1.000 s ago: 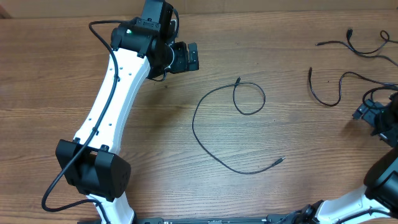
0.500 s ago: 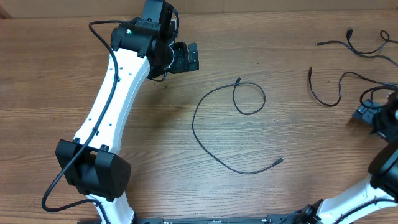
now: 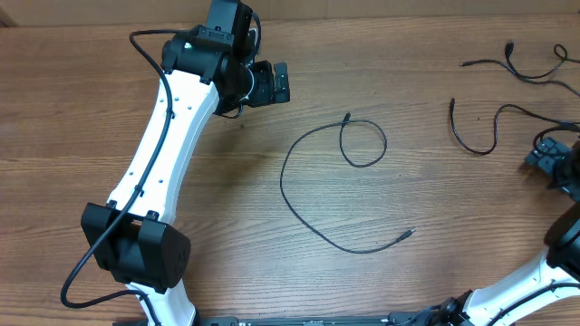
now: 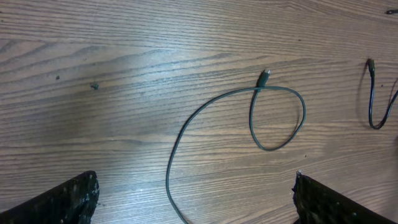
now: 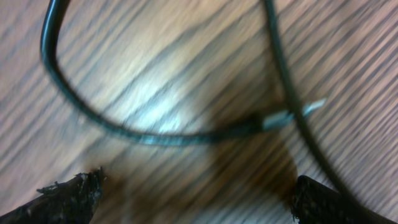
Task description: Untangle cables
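With jaws wide and empty, the left gripper [image 3: 282, 81] hangs upper centre, clear of the mid-frame looped cable [image 3: 283, 181], while the right gripper [image 3: 542, 158], seen only blurrily, seems poised over the right-edge cables [image 3: 473, 150] for a pick.

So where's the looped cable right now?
Overhead view: the looped cable lies loose mid-table, a little off the open left hand; the other cables sit far right, near the right hand.
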Action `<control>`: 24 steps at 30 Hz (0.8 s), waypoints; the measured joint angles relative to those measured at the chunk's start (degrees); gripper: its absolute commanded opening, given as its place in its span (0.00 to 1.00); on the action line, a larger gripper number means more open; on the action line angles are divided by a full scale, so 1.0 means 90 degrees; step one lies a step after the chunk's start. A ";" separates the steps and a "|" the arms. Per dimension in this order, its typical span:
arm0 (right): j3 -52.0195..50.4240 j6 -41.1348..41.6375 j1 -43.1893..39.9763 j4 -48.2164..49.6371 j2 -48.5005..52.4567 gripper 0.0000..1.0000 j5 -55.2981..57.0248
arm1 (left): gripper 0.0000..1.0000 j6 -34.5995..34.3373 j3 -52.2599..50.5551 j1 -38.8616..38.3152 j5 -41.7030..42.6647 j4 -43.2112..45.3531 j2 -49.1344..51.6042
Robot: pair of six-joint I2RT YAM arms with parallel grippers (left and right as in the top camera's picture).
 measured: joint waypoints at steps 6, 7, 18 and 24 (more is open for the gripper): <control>-0.0007 -0.0005 -0.0119 0.0636 0.0119 1.00 0.0056 | 1.00 0.0000 0.0000 0.0000 0.0000 0.0000 0.0000; -0.0012 -0.0007 -0.0124 0.0733 0.0134 1.00 0.0078 | 1.00 0.0000 0.0000 0.0000 0.0000 0.0000 0.0002; -0.0024 -0.0228 -0.0126 0.1933 0.0461 1.00 0.0158 | 1.00 0.0000 0.0000 0.0000 0.0000 0.0000 0.0002; 0.0068 -0.0250 -0.0131 0.2577 0.0765 1.00 0.0085 | 1.00 0.0000 0.0000 0.0000 0.0000 0.0000 0.0000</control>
